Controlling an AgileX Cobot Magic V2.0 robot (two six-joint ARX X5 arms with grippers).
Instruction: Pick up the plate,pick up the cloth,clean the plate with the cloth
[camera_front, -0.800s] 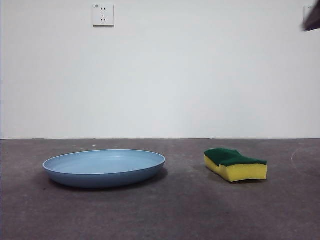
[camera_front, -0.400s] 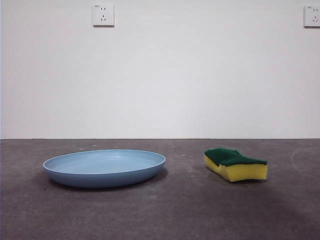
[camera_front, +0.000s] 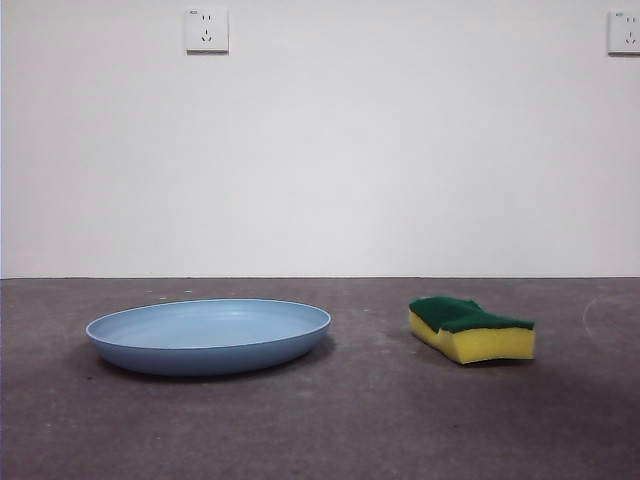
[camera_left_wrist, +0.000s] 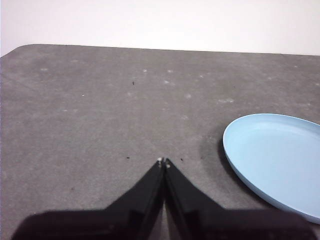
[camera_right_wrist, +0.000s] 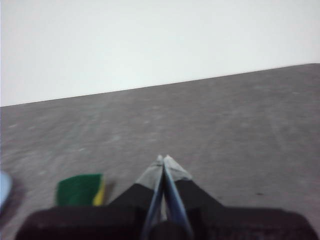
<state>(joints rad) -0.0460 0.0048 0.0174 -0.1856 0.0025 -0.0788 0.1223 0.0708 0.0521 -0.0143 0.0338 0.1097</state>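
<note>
Light-blue and matte, the plate (camera_front: 208, 335) sits flat on the dark grey table (camera_front: 350, 430) in the lower left of the front view, wide and shallow, its rim unbroken and nothing resting in it. Well apart from it, in the lower right of that frame, lies the cloth (camera_front: 471, 328), a small wavy-edged sponge block of yellow foam with its dark green scouring layer turned upward. Neither thing is touched by an arm, and no arm shows in the front view. Behind the table rises a plain white wall (camera_front: 400, 150) with one socket (camera_front: 206, 30) near the upper left of the frame and a second socket (camera_front: 624, 31) cut by the upper right edge. In the left wrist view the left gripper (camera_left_wrist: 163, 161) hangs over bare table, its two black jaws pressed together tip to tip and clasping nothing; the plate (camera_left_wrist: 277, 160) fills the lower right of that frame, beside the jaws but not in contact. In the right wrist view, which is somewhat blurred, the right gripper (camera_right_wrist: 163, 159) is likewise clenched on nothing, and the cloth (camera_right_wrist: 81, 189) shows at the lower left of the frame, green face up, near the jaws but clear of them, with a sliver of the plate (camera_right_wrist: 4, 187) at the far left edge.
</note>
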